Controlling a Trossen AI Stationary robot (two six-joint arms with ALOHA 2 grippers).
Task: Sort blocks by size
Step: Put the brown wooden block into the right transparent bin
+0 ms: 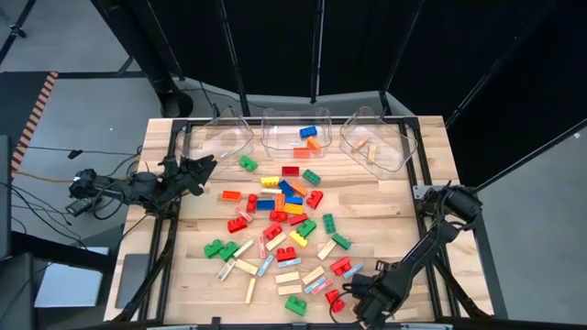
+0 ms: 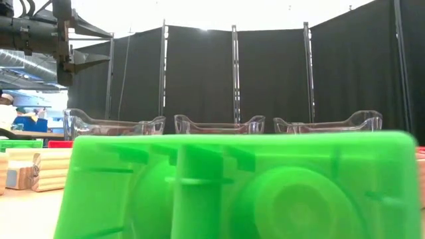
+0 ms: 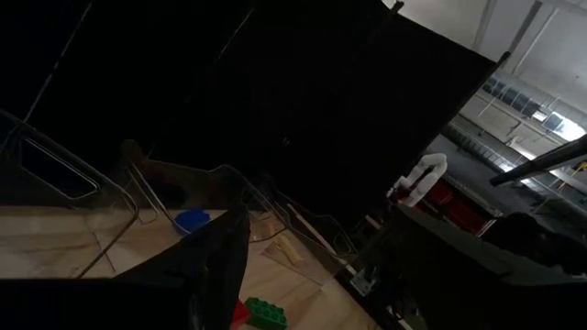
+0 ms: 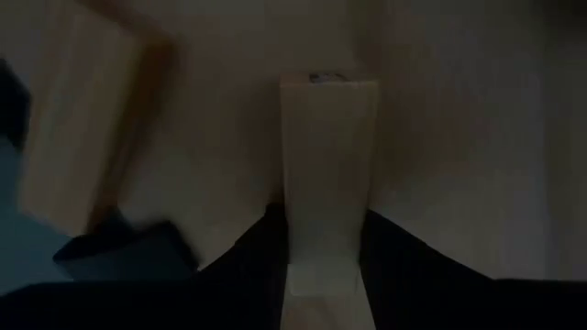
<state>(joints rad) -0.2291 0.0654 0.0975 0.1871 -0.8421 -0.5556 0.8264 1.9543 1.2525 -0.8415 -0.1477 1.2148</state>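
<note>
Blocks: studded plastic bricks in red, green, blue, yellow and orange plus tan wooden bars (image 1: 288, 277), scattered over the middle and near part of the tabletop (image 1: 394, 197); a few already lie in the middle clear bin (image 1: 295, 131) and the right clear bin (image 1: 378, 142) along the far edge.
Block in hand: a tan wooden bar (image 4: 327, 192), gripped and just being lifted off the tabletop at the near right corner of the pile, seen along its length between the right gripper's fingers.
Handling: the bar looks light, stiff and not fragile; its smooth flat sides should give the pads a sure hold, though a grip near one end could let it swing.
Where to take hold: across the narrow width, close to the middle of its length.
Right gripper (image 1: 362, 301): low over the near right blocks, fingers (image 4: 257, 261) set on either side of the bar and closed onto it.
Left gripper (image 1: 204, 166): spread wide and holding nothing, raised near the left clear bin (image 1: 220, 137) at the far left.
Risk: neighbouring bricks lie just beside the bar and could be nudged as it lifts.
</note>
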